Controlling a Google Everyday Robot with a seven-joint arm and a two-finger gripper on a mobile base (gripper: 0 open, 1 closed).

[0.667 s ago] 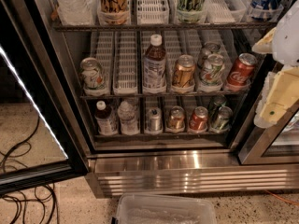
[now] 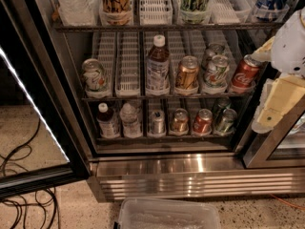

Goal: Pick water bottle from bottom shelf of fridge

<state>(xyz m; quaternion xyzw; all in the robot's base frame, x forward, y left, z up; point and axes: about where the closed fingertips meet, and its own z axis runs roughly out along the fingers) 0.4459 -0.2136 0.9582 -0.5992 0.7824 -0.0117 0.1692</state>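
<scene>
Water bottle (image 2: 129, 120): upright on bottom shelf (image 2: 167, 138) of fridge (image 2: 190, 168), second lane from fridge's left wall.
Hand (image 2: 274, 106): at fridge's right edge, well apart from the bottle; open.

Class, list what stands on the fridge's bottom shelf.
A brown bottle, the water bottle and four cans in front; the lanes behind them are mostly hidden. The claw hangs right of the shelf.

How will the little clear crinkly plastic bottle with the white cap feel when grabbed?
The water bottle looks ribbed, so probably dents. Upright in its bottom shelf lane, it likely won't tip. The gripper hangs at the right edge.
</scene>
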